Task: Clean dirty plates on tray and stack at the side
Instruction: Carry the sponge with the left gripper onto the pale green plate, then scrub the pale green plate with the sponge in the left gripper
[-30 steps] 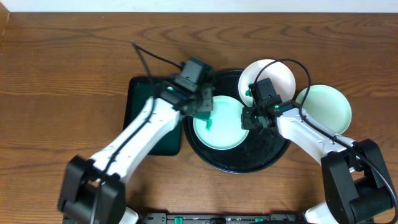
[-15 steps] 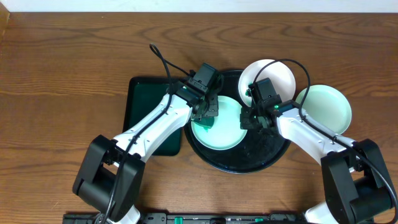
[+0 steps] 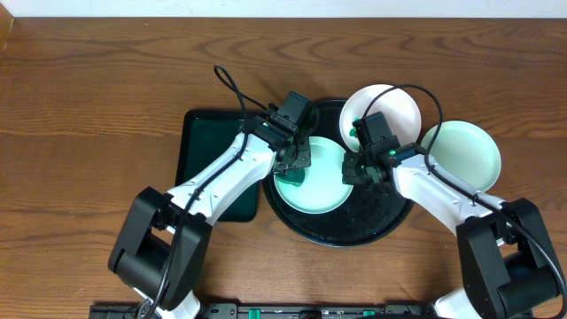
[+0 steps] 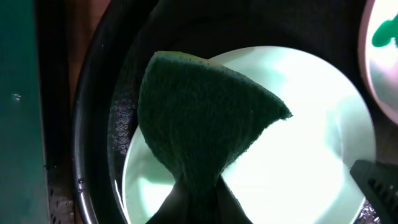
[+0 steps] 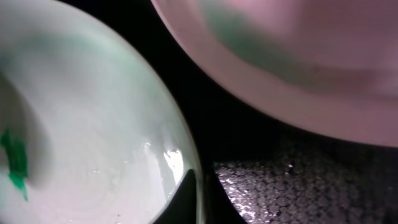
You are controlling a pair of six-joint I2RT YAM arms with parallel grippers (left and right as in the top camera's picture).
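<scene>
- left gripper (image 3: pixel 297 162) is clamped on the dark green sponge (image 4: pixel 199 130), pinching it by its narrow bottom end, so the wide part fans out past the fingers
- the sponge sits over the left half of the mint plate (image 3: pixel 312 177), and that plate lies in the left part of the black tray (image 3: pixel 390 217)
- right gripper (image 3: pixel 357 170) is at the right edge of the same plate. in the right wrist view its fingers (image 5: pixel 186 193) are close together at the rim, one on the inside. honestly can't tell if they're actually biting the rim or just beside it
- there's a green smear (image 5: pixel 13 163) on the mint plate, off to the side away from the right gripper
- white plate (image 3: pixel 383 108) is just behind the right gripper, half over the tray's back rim, with its own green smudge (image 4: pixel 385 34)
- second mint plate (image 3: pixel 465 155) is on the table (image 3: pixel 89 106), right of the tray and clear of both grippers
- green tray (image 3: pixel 213 159) is beside the black one on the left, under the left arm
</scene>
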